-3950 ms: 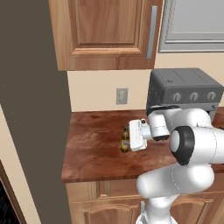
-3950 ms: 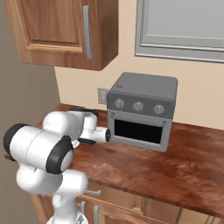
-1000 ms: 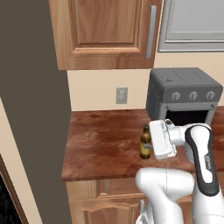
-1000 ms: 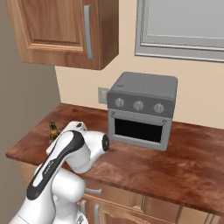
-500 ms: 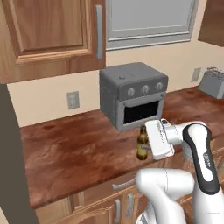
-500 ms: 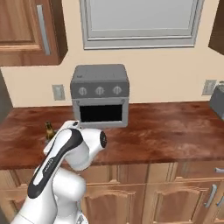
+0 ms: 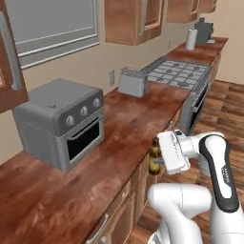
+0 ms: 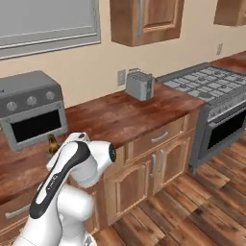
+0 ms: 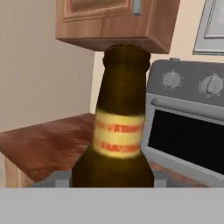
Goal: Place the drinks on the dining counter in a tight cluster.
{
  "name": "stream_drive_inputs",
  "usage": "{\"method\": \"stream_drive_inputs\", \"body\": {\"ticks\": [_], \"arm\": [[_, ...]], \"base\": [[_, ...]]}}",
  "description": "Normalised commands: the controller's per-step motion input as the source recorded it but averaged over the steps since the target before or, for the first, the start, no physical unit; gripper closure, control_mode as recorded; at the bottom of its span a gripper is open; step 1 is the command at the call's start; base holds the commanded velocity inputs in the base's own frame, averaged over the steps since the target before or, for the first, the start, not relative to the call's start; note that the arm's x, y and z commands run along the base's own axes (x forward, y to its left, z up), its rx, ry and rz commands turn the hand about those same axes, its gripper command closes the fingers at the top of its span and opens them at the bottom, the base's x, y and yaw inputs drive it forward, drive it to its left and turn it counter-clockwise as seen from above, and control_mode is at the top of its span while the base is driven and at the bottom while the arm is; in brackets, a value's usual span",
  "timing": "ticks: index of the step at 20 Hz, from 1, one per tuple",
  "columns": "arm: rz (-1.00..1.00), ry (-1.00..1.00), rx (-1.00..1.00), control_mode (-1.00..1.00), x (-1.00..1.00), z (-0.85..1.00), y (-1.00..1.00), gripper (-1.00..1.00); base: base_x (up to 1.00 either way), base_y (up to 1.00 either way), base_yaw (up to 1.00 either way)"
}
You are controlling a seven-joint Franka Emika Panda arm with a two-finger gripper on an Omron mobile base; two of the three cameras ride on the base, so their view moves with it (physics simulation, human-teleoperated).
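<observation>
Closest in, the gripper (image 7: 159,159) is closed on the brown bottle (image 7: 154,157), which it carries upright in the air just off the front edge of the worktop (image 7: 90,181), clear of any surface. In the hand view the bottle (image 9: 117,127) stands right before the camera, dark amber glass with a yellow band around its shoulder; the band bears reddish lettering, but it is too blurred to read. From the right base view the bottle's neck (image 8: 52,143) peeks out behind the arm, near the worktop's front edge.

Behind it on the worktop sits a grey toaster oven (image 7: 59,122) with three knobs and a dark glass door, no brand visible. Further along stands a silver toaster (image 7: 130,82), and beyond that a stove (image 7: 183,74) set into the run of cabinets.

As for progress, I judge this one drink to be picked up and in transit. No island with stools is in sight here, nor the other two drinks, so the carrying, the setting down and the clustering all appear still to be done.
</observation>
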Motion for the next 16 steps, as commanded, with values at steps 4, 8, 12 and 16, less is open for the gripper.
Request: {"method": "stream_drive_inputs", "body": {"ticks": [4, 8, 12, 16], "arm": [[0.00, 0.00, 0.00, 1.00, 0.00, 0.00, 0.00, 1.00], [0.00, 0.00, 0.00, 1.00, 0.00, 0.00, 0.00, 1.00], [0.00, 0.00, 0.00, 1.00, 0.00, 0.00, 0.00, 1.00], [0.00, 0.00, 0.00, 1.00, 0.00, 0.00, 0.00, 1.00]], "base": [[0.00, 0.11, -0.92], [0.00, 0.07, -0.96], [0.04, 0.03, -0.96], [0.26, 0.01, -0.74]]}}
